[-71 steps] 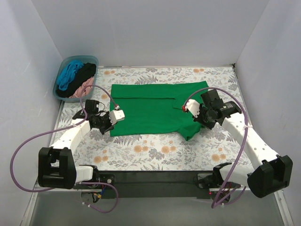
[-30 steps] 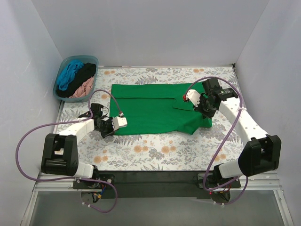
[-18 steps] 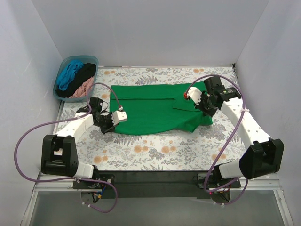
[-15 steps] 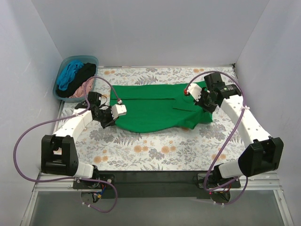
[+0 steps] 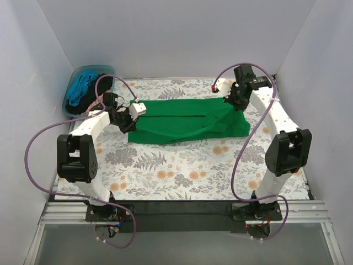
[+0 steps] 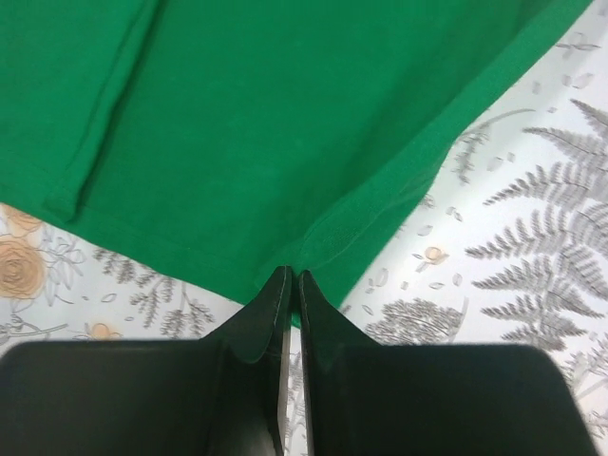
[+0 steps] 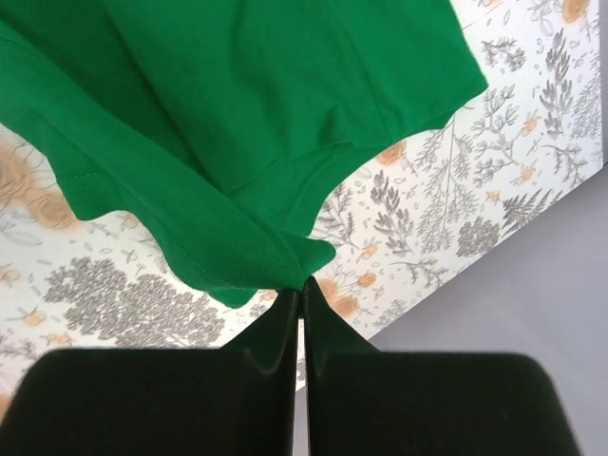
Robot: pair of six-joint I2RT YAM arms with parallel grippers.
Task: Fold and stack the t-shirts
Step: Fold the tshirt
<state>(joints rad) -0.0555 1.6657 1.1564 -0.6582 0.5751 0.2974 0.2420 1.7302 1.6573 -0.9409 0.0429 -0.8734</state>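
Note:
A bright green t-shirt (image 5: 185, 120) lies folded lengthwise across the far half of the floral tablecloth. My left gripper (image 5: 131, 116) is shut on its left edge; the left wrist view shows the hem (image 6: 313, 237) pinched between the black fingers. My right gripper (image 5: 230, 98) is shut on the right end of the shirt's lifted near edge, with green fabric (image 7: 237, 237) hanging from the fingertips in the right wrist view. Teal-blue (image 5: 81, 88), black (image 5: 83, 102) and pink t-shirts lie bunched in the tub.
The pale blue plastic tub (image 5: 88, 70) stands at the far left corner. The floral tablecloth (image 5: 182, 171) covers the table. White walls close in at the back and both sides. Purple cables loop over both arms.
Both grippers carried the shirt's near edge toward the far edge, folding it into a narrower band. Both arms now reach farther back.

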